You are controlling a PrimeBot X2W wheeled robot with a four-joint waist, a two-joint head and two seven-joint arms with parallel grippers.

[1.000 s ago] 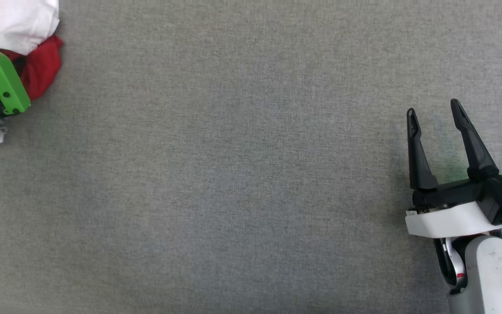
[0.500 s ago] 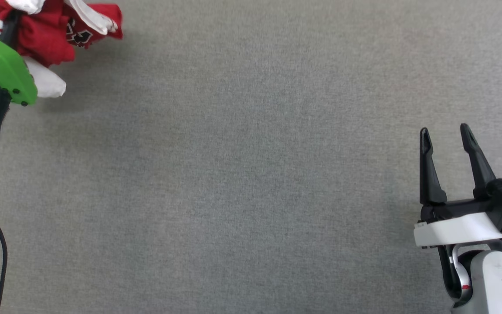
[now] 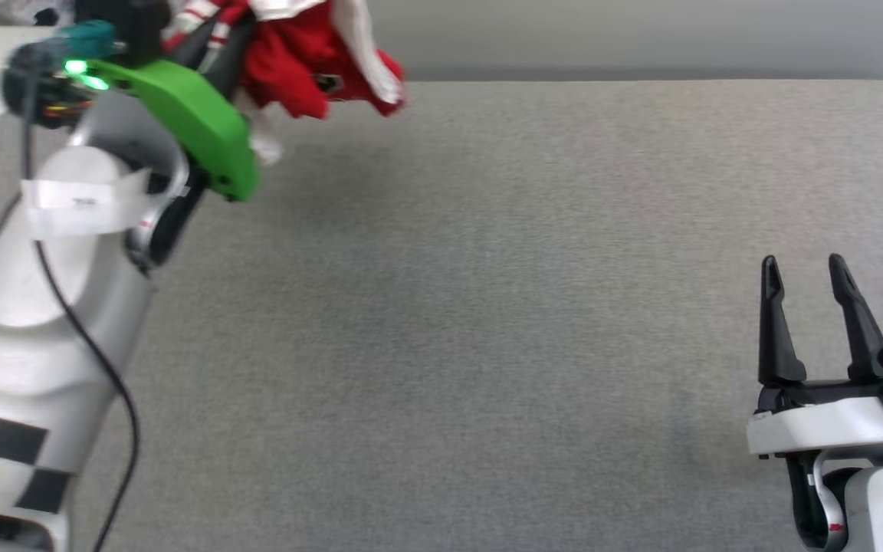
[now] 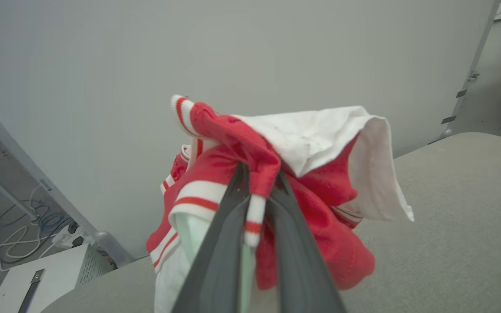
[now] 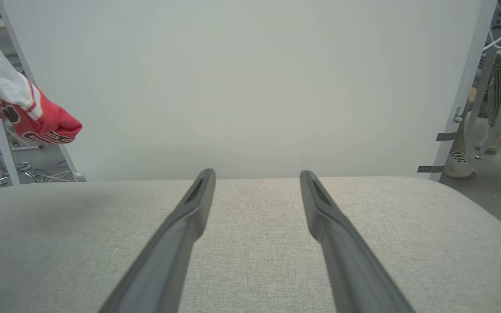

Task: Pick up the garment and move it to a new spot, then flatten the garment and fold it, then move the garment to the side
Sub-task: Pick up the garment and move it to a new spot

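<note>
My left end effector clamps the bunched garment above the tabletop. My right end effector stands wide, empty.

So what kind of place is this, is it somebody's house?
Probably not a house: it looks like a robot lab. A grey cloth-covered table stands before a plain pale screen, loose cables lie on the floor, and the robot's left fingers pinch a red and white jersey.
</note>
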